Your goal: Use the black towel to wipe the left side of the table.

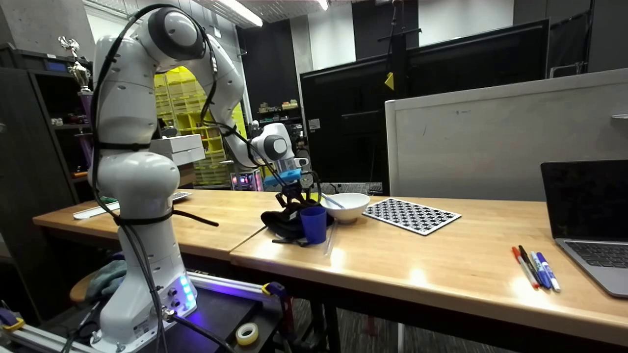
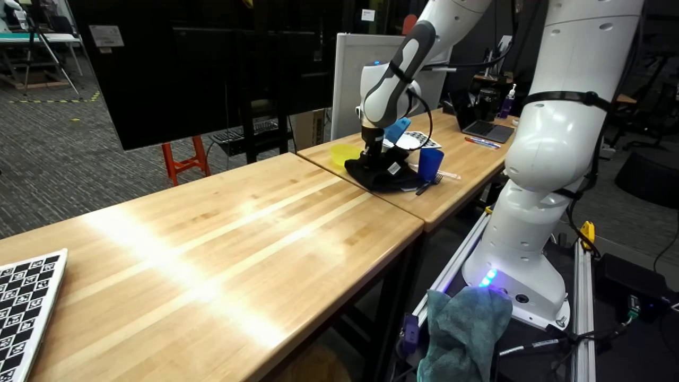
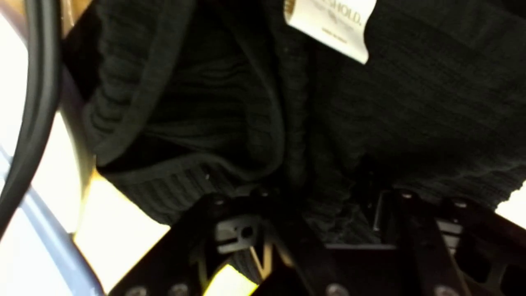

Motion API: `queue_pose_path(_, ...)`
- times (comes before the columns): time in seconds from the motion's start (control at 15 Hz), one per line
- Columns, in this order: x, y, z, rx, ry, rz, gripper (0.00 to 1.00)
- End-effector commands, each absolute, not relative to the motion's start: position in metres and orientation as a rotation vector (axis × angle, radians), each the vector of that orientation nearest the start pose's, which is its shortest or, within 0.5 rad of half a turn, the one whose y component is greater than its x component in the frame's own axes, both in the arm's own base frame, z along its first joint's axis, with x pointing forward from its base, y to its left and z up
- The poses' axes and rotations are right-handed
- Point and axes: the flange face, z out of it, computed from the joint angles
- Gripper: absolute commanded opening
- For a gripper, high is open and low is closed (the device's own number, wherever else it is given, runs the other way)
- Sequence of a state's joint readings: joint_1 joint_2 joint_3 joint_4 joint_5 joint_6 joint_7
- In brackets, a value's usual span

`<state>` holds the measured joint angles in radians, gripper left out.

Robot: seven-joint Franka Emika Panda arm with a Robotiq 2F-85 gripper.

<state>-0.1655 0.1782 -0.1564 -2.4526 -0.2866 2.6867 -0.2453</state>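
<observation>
Lab: robot arm (image 1: 131, 108), checkered board (image 1: 412, 215)

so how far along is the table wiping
Done: the gripper is down at the black towel. In hand: probably grasping, but black against black hides the grip. Left, it seems: wiping the left side of the table; the towel lies bunched beside the blue cup.

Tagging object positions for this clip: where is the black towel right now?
In an exterior view, the black towel lies bunched at the jaws, near the table seam, between the yellow bowl at left and blue cup at right.
</observation>
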Motion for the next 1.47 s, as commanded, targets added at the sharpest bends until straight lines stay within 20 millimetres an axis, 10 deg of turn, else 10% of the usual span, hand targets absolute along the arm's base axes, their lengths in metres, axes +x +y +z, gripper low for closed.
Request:
queue_pose_path(0.0, 0.47, -0.151, 0.224, -3.294, -0.306, -0.021, 0.19)
queue_pose_path(0.2, 0.475, -0.147, 0.225, -3.3, -0.302, -0.007, 0.01)
queue_pose_path(0.6, 0.486, -0.115, 0.223, -3.283, -0.307, -0.012, 0.02)
queue_pose_path(1.4, 0.529, 0.014, 0.236, -3.184, -0.336, 0.102, 0.03)
